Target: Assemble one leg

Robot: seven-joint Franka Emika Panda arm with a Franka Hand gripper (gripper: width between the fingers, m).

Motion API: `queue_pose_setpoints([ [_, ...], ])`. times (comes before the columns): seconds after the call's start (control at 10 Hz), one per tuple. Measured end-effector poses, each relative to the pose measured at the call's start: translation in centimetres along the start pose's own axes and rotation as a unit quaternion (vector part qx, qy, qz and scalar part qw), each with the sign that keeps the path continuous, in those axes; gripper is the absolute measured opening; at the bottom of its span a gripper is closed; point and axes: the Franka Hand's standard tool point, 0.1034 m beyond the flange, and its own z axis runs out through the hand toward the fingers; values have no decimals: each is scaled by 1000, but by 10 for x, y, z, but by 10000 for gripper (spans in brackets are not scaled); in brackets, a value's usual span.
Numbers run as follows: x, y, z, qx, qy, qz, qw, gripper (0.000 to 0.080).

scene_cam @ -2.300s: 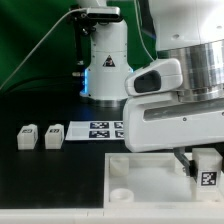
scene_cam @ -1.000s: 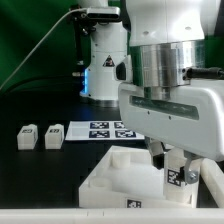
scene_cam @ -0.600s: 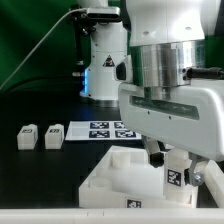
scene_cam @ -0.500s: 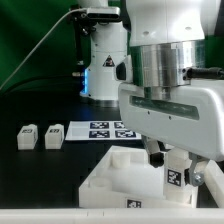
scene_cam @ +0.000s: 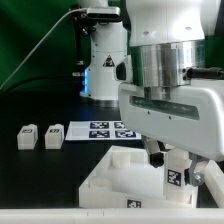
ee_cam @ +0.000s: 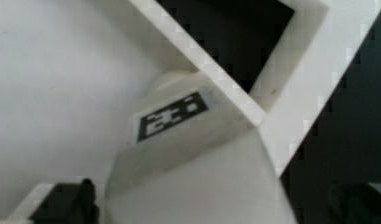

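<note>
- Hanging low over the large white square piece [scene_cam: 125, 178], at the exterior view's lower right: gripper [scene_cam: 178, 172], fingers straddling a tagged leg [scene_cam: 175, 176]; grip itself cannot be told, contact hidden.
- Filling the wrist view: same leg [ee_cam: 183, 125], tag facing sideways, standing at the square piece's slanted rim [ee_cam: 285, 80].
- Standing apart on the black table [scene_cam: 40, 165], at the exterior view's left: two more small blocks [scene_cam: 27, 137] [scene_cam: 53, 136].
- Lying just beside them: marker board [scene_cam: 100, 130].
</note>
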Motion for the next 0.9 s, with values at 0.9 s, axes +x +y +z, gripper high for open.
queue_pose_setpoints([
  [0.9,0,-9,-16,12,0,-6,1000,649],
])
